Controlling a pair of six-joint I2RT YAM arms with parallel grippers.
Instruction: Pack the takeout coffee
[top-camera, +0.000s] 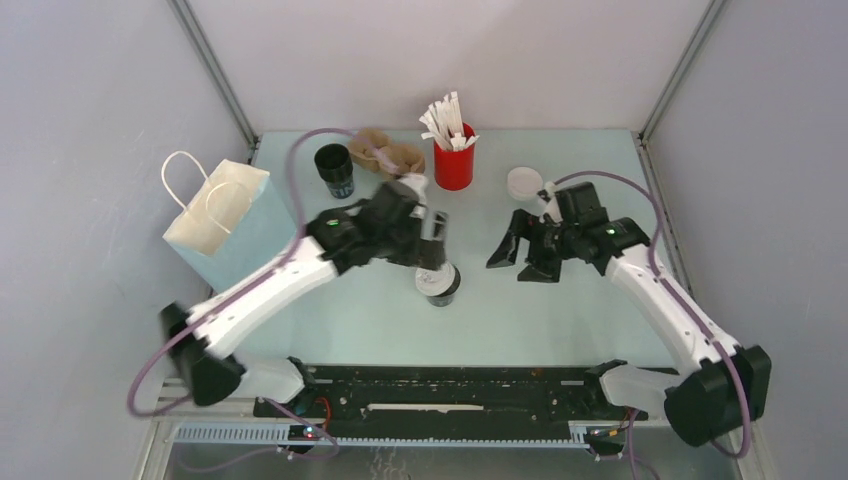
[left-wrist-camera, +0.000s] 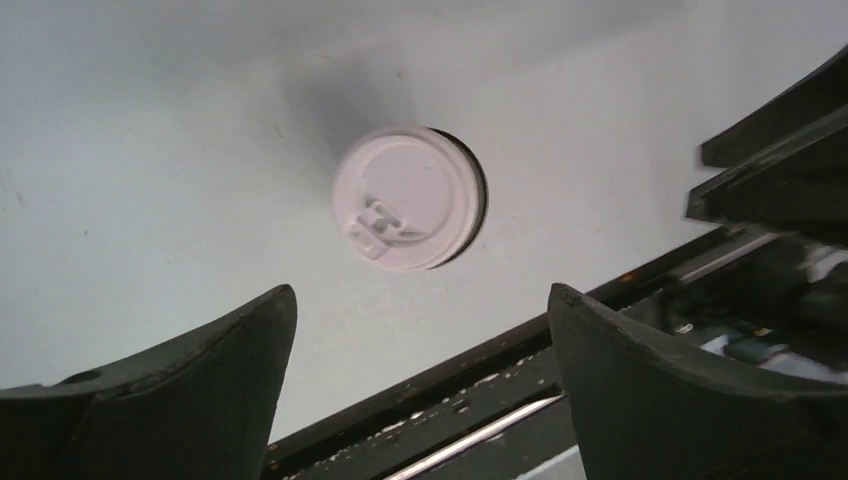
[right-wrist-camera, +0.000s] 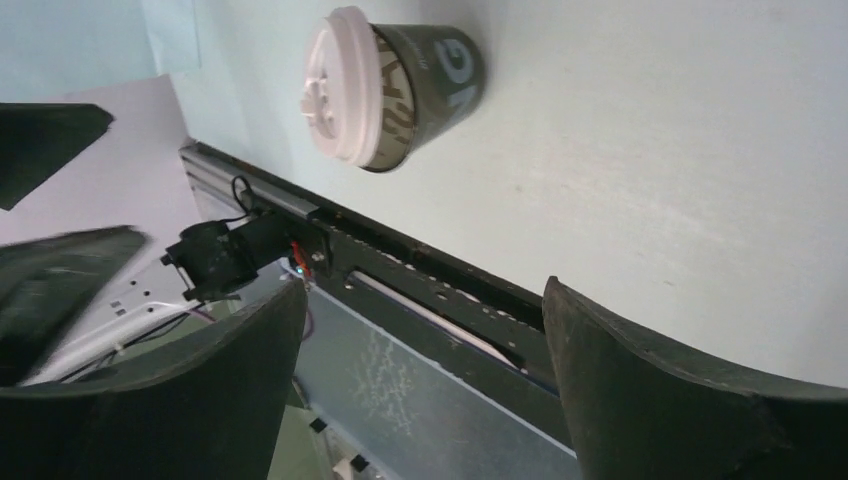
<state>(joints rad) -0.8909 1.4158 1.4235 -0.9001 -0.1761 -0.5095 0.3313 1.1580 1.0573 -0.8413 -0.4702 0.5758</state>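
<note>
The takeout coffee (top-camera: 438, 284), a dark printed paper cup with a white lid, stands upright on the table near the middle. In the left wrist view its lid (left-wrist-camera: 405, 198) lies beyond the fingertips, apart from them. My left gripper (top-camera: 435, 248) is moving well above the cup, open, with nothing between its fingers (left-wrist-camera: 205, 385). My right gripper (top-camera: 522, 260) stands open to the right of the cup, well apart from it. The right wrist view has the cup (right-wrist-camera: 392, 88) ahead and the open gripper (right-wrist-camera: 425, 295) holding nothing.
A pale blue paper bag (top-camera: 228, 222) with white handles stands open at the left. At the back are a lidless black cup (top-camera: 335, 170), a brown cup carrier, a red holder (top-camera: 454, 162) of white sticks and a loose white lid (top-camera: 524, 183). A black rail (top-camera: 450, 385) runs along the near edge.
</note>
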